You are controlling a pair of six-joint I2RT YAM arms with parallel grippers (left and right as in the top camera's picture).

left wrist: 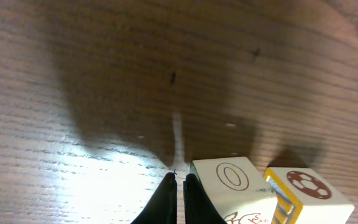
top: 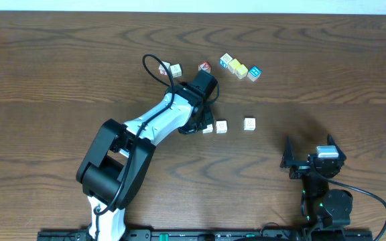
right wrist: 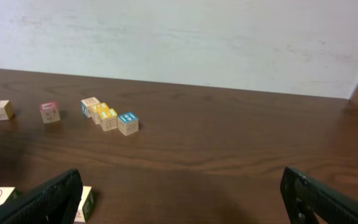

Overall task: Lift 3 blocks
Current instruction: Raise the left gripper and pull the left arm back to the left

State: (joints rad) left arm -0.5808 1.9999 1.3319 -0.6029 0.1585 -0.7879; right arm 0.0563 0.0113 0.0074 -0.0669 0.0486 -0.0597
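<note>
Tabletop of dark wood fills the overhead view. The left arm, white and black, reaches across it, its wrist hiding the left claw from above. The wrist camera shows that claw clenched tip to tip on nothing. The right claw is released, jaws wide, well apart from the blocks.

The nearest block, marked with an oval, sits just beside 1 finger of the left claw. Whether it touches cannot be told, and the frame cuts off its lower part. The 2nd block is just past it, and the 3rd block lies farther along, toward the right claw. Other cubes lie beyond the left claw, their faces too small to read.
</note>
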